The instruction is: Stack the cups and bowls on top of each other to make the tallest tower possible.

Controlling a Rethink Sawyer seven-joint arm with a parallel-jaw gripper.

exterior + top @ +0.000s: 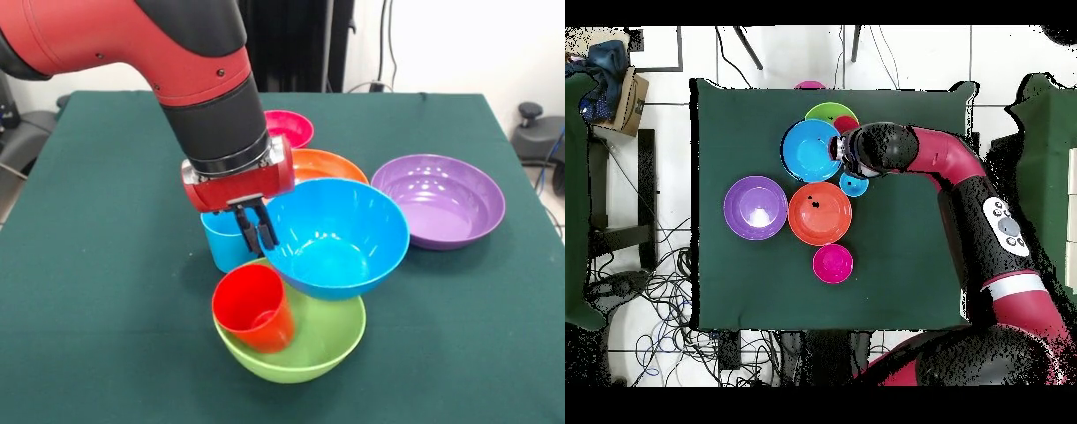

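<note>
My gripper (259, 231) is shut on the left rim of the blue bowl (335, 234) and holds it tilted. The bowl's lower side is over the lime green bowl (331, 340). A red cup (254, 307) stands tilted inside the green bowl, just below my gripper. A light blue cup (221, 247) stands upright on the table behind my gripper. In the overhead view the arm hides the gripper beside the blue bowl (809, 150), with the green bowl (825, 112), red cup (846, 124) and light blue cup (854, 185) close round it. No yellow cups are in view.
An orange bowl (331, 163) sits behind the blue bowl, a hot pink bowl (290, 126) behind that, and a purple bowl (439, 199) to the right. The green cloth covers the table (97, 291). A small pink thing (810, 86) shows at the table's far edge in the overhead view.
</note>
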